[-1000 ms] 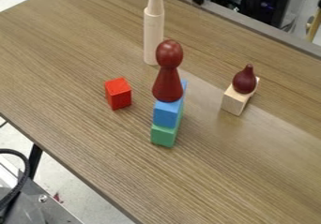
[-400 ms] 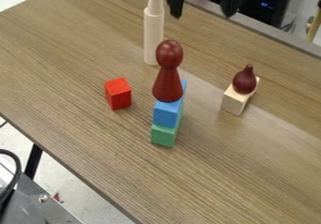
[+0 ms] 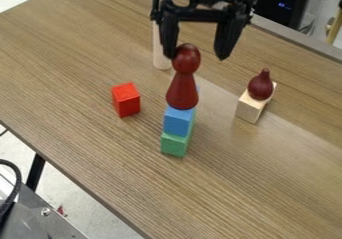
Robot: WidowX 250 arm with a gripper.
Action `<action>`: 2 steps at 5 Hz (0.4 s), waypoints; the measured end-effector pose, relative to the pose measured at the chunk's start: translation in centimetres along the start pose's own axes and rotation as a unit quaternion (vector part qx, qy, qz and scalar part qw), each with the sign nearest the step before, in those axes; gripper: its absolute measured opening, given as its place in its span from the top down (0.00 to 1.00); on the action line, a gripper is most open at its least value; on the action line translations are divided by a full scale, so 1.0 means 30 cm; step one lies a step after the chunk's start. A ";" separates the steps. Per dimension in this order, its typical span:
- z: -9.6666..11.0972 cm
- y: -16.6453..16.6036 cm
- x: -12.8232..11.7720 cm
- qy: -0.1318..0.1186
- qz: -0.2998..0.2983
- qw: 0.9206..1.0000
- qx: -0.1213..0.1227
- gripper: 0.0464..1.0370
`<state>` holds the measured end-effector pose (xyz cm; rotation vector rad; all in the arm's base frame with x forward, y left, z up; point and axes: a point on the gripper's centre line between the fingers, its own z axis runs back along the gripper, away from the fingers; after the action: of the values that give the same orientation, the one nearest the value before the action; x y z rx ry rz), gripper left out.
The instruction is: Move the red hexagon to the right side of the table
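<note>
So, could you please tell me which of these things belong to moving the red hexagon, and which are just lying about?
For the job:
- red block, likely the "hexagon"
- tabletop
- open claw

Lying about:
- dark red pawn
- blue block
- green block
- pale wooden cylinder
- dark bulb-shaped piece
- pale block

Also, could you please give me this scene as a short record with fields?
red block: on the table, left of the stack in view
stack, top to bottom: dark red pawn, blue block, green block
pale block: right of the stack in view, dark red bulb-shaped piece on top
pale cylinder: upright, partly hidden behind the gripper
gripper state: open, around the pawn's head level
gripper contact with pawn: cannot tell
</note>
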<state>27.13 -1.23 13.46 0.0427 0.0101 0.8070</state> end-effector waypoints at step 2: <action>0.013 0.014 -0.013 0.006 0.001 1.000 0.004 0.07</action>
<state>26.58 -1.24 13.85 0.0466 0.0240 0.8083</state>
